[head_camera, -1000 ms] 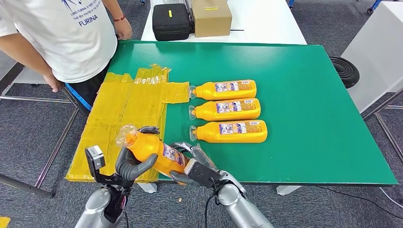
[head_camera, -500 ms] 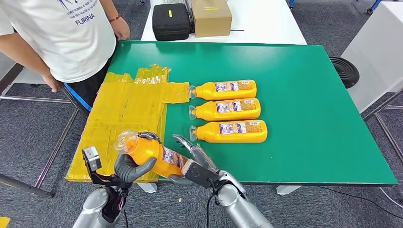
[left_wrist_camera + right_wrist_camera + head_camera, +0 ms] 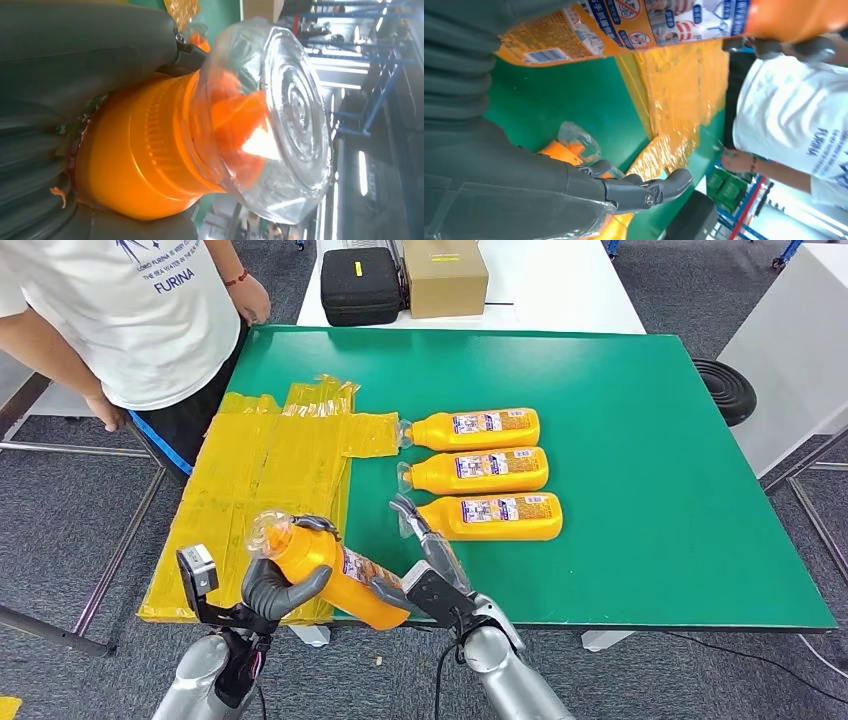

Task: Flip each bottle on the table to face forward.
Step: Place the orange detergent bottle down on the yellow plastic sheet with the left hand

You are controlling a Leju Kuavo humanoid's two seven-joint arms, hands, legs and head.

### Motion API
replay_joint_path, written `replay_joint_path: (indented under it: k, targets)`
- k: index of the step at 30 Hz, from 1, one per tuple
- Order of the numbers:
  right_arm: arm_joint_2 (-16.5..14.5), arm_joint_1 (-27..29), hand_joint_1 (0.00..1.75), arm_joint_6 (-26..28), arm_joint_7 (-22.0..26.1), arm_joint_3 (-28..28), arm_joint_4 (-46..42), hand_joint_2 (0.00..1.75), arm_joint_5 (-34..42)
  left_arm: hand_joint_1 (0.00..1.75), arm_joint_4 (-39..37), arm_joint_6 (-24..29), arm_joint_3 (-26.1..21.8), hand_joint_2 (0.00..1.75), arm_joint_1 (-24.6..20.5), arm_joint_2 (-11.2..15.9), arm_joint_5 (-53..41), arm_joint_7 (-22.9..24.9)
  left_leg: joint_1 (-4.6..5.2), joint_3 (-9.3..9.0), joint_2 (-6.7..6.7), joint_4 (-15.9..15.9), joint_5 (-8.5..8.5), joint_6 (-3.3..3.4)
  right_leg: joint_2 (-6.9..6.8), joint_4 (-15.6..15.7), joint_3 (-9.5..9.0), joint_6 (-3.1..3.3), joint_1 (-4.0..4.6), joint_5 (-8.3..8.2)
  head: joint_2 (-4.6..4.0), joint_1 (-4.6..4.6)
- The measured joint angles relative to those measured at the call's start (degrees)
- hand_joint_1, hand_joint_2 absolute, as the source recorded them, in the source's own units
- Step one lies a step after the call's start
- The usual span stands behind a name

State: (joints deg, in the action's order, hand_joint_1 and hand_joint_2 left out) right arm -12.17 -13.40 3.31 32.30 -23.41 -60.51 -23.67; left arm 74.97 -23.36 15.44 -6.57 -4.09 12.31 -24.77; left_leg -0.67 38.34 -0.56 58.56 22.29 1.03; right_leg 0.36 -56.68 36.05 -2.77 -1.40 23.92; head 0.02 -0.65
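- Left hand [image 3: 272, 588] grips a bottle [image 3: 335, 573] above the table's [image 3: 640, 440] near edge.
- Right hand [image 3: 425, 560] open, fingers spread, holding nothing.
- Three bottles [image 3: 478, 473] lie mid-table.

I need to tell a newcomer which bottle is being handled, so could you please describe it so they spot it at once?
Start at the green table, where three orange bottles lie in a row. Come to its near edge beside the yellow sheets. The held bottle is off the table, tilted, in the left hand.
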Motion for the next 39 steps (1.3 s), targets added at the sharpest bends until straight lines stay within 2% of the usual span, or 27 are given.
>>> replay_joint_path:
  k: [9,12,15,19,23,31,35,39]
  targets:
    - [0.0,2.59,0.0,-0.25,0.85,0.44,-5.95,0.0,2.14,1.75,-0.04,8.27,-1.36,1.75,-1.97,0.19,-5.7,-0.29,-0.01,0.0,0.0,0.0,0.0,0.0,0.0,0.0,0.01,0.0,0.01,0.0,0.0,-0.01]
    - [0.0,3.39,0.0,-1.43,1.1,0.48,-7.97,0.0,3.13,1.75,-0.05,15.16,-2.33,1.75,-3.24,0.42,-11.51,-0.91,-0.01,0.01,0.0,0.0,-0.01,0.0,0.0,0.0,0.01,0.0,0.01,0.0,0.0,-0.01]
    - [0.03,4.16,0.0,-3.61,1.14,0.44,-10.4,0.0,4.67,1.75,-0.29,22.36,-4.3,1.75,-5.85,1.58,-18.45,-0.92,-0.02,0.0,0.0,0.0,-0.02,-0.01,0.0,0.0,0.01,0.01,0.02,-0.01,0.0,-0.01]
    - [0.31,4.42,0.0,-6.62,1.18,0.21,-12.58,0.0,7.74,1.75,-0.9,26.33,-7.44,1.75,-10.63,4.5,-23.37,-0.67,-0.09,-0.02,0.01,0.0,-0.08,-0.08,0.0,-0.02,0.01,0.03,0.06,-0.04,0.0,-0.02]
    - [0.62,4.41,0.0,-8.49,0.98,0.15,-13.94,0.0,10.84,1.75,0.09,26.72,-9.69,1.75,-15.37,7.83,-25.27,1.54,-0.12,0.0,0.0,0.0,-0.13,-0.11,0.0,-0.05,0.01,0.05,0.08,-0.06,0.0,0.01]
    - [0.92,4.82,0.0,-9.1,0.35,0.86,-14.85,0.0,11.96,1.75,4.08,21.87,-11.03,1.75,-23.86,13.55,-26.1,7.11,-0.12,0.03,0.01,0.0,-0.12,-0.11,0.01,-0.05,0.05,0.09,0.07,-0.1,0.0,0.01]
    - [1.09,5.53,0.0,-9.13,0.35,1.73,-15.42,0.0,12.14,1.75,4.31,20.44,-10.15,1.75,-26.93,16.68,-31.92,10.18,-0.12,0.01,0.05,0.0,-0.12,-0.12,0.02,-0.05,0.07,0.14,0.08,-0.12,0.0,0.0]
    - [1.11,6.21,0.0,-9.45,0.41,2.81,-16.49,0.0,12.42,1.75,2.74,18.25,-7.09,1.75,-28.71,19.76,-40.97,12.85,-0.12,0.02,0.06,0.0,-0.12,-0.12,0.02,-0.05,0.1,0.14,0.09,-0.12,0.0,0.01]
